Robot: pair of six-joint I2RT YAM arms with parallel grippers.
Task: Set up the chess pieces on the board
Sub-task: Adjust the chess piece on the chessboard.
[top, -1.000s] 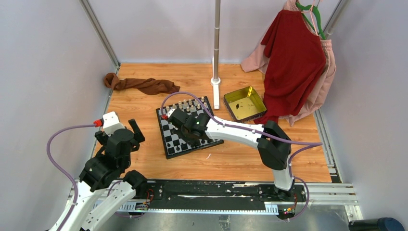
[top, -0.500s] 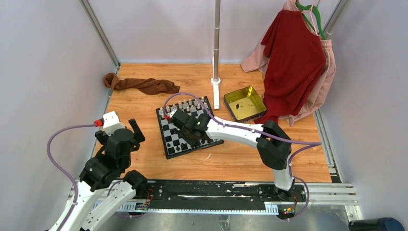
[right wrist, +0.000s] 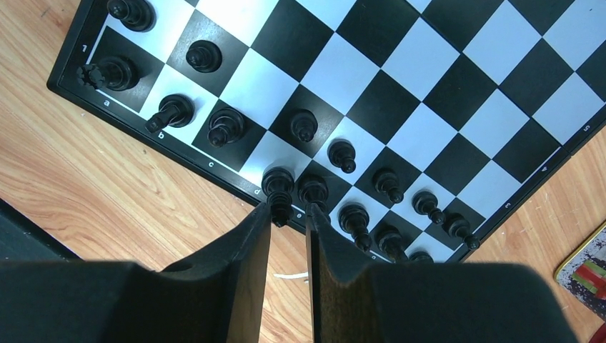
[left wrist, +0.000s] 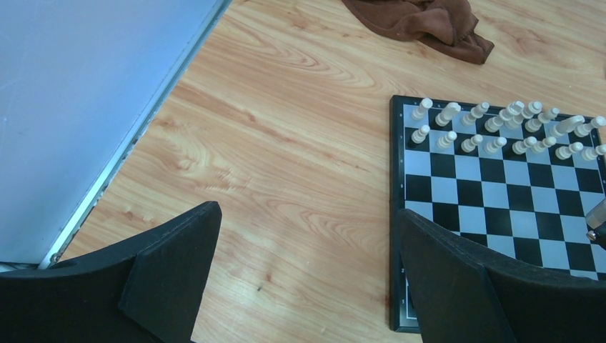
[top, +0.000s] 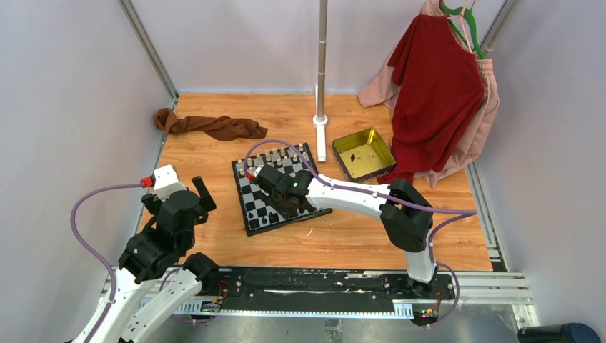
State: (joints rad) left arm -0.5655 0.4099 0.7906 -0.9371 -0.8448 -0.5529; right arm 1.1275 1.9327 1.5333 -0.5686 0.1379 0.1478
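Tho left tool stays apart, right tool eased back; narrow gap, grip unclear.

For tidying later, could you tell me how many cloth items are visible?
3: brown cloth lying at far left; red shirt and pink garment hanging far right. Others may hide behind.

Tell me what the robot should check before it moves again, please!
1. Small black-and-white checkered board lies flat on the wooden table: ok.
2. Pale cream chess pieces stand upright in two rows: ok.
3. Black chess pieces all stand straight: cannot tell.
4. Right tool grips the black piece at its tips: cannot tell.
5. Left tool is open, off the board: ok.
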